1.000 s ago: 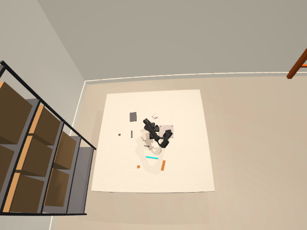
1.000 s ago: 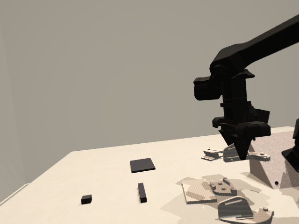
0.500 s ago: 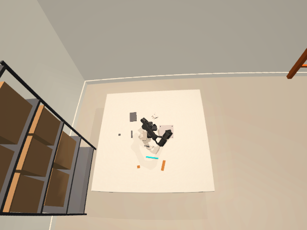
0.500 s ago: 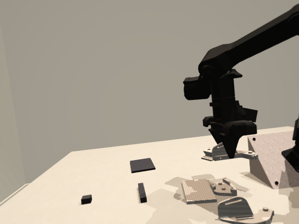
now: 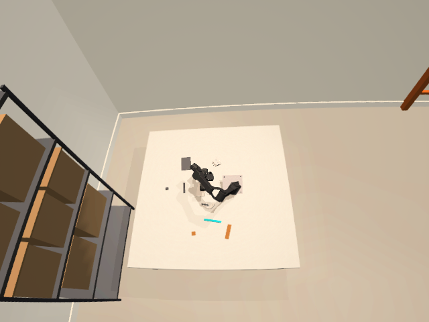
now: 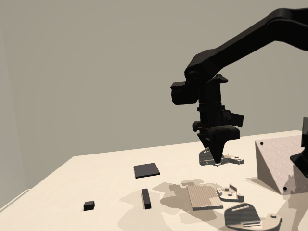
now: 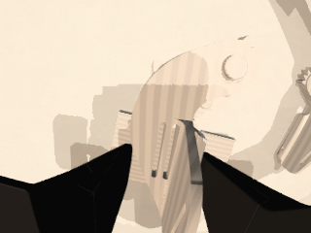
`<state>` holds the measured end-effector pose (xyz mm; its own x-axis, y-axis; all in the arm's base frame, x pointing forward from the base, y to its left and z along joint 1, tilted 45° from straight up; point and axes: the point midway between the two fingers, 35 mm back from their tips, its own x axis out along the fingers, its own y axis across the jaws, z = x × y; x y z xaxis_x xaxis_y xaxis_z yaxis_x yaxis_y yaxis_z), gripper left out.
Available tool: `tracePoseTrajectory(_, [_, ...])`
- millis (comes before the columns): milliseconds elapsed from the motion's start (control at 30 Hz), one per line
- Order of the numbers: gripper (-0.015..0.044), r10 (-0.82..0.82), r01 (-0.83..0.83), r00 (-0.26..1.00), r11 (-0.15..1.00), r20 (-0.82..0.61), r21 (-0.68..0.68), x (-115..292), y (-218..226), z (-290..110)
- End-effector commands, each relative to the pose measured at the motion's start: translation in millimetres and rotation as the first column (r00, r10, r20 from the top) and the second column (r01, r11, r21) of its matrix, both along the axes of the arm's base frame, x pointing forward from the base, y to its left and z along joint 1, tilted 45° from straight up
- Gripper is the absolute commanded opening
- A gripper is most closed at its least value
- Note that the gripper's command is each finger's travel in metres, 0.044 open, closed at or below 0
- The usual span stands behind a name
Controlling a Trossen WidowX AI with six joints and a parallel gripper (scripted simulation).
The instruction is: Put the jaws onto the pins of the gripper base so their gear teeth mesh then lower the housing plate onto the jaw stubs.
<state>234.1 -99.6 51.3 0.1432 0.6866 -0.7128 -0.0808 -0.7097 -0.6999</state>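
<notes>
My gripper (image 6: 211,155) (image 7: 167,150) is shut on a pale striped jaw (image 6: 207,159) (image 7: 170,83) with an upright fin and a curved arm. It holds the jaw above the table. The gripper base (image 6: 203,197) (image 7: 221,145), a flat ribbed slab joined to a part with two pins, lies below; the held jaw covers much of it in the wrist view. The second jaw (image 6: 252,220) (image 7: 296,141) lies on the table in front of the base, its teeth at the wrist view's right. A small pale part (image 5: 216,162), perhaps the housing plate, lies farther back, mostly hidden in the exterior view.
A dark square plate (image 5: 186,163) (image 6: 147,170), a dark bar (image 5: 184,187) (image 6: 147,198) and a small dark block (image 5: 167,188) (image 6: 89,205) lie left. A speckled wedge (image 6: 275,159) stands right. A cyan bar (image 5: 212,221) and two orange blocks (image 5: 228,231) (image 5: 193,233) lie nearer the front.
</notes>
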Motion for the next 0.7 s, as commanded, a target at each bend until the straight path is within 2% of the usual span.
tracePoseTrajectory(0, [0.0134, -0.003, 0.003, 1.0, 1.0, 0.003, 0.001, 11.8, -4.4, -3.8])
tracePoseTrajectory(200, [0.0134, -0.003, 0.003, 1.0, 1.0, 0.004, 0.002, 27.1, -10.1, -10.1])
tracePoseTrajectory(667, [0.0134, -0.003, 0.003, 1.0, 1.0, 0.004, 0.002, 27.6, -10.3, -10.3])
